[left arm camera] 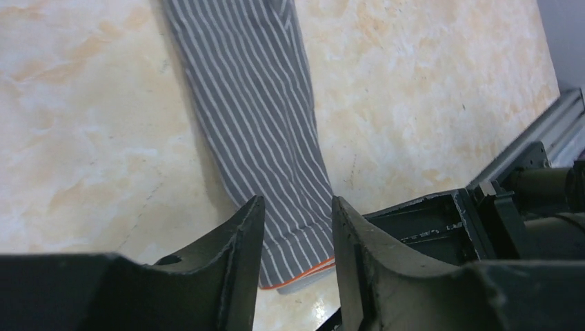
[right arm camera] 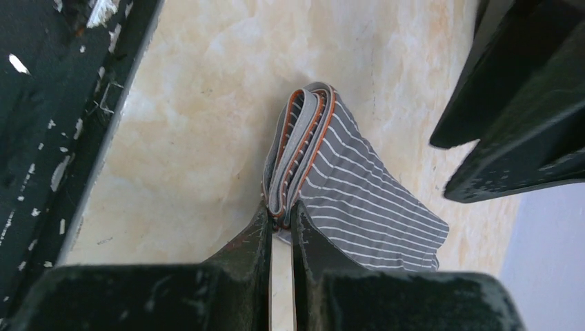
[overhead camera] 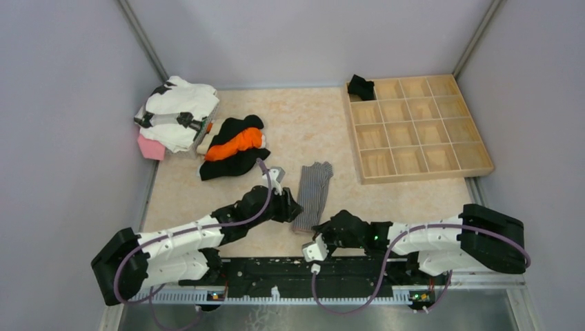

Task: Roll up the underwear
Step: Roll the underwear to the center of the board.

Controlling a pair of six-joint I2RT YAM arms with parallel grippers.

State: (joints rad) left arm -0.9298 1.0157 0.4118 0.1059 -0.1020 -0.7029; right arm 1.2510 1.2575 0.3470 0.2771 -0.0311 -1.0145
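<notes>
The grey striped underwear point(overhead camera: 314, 192) lies as a long folded strip on the table, between the two grippers. In the right wrist view my right gripper point(right arm camera: 281, 212) is shut on the orange-trimmed folded near end of this underwear point(right arm camera: 359, 193). In the top view the right gripper point(overhead camera: 319, 229) sits at the strip's near end. My left gripper point(left arm camera: 298, 207) is open, its jaws just above the same near end point(left arm camera: 255, 103), not touching it; in the top view it point(overhead camera: 290, 207) is at the strip's left side. The black underwear point(overhead camera: 360, 86) sits in the tray's far left compartment.
A wooden tray point(overhead camera: 421, 127) of several compartments stands at the far right. A black and orange garment pile point(overhead camera: 234, 148), a white and black pile point(overhead camera: 176, 110) and a pink item point(overhead camera: 150, 146) lie at the far left. A black rail point(overhead camera: 303, 276) runs along the near edge.
</notes>
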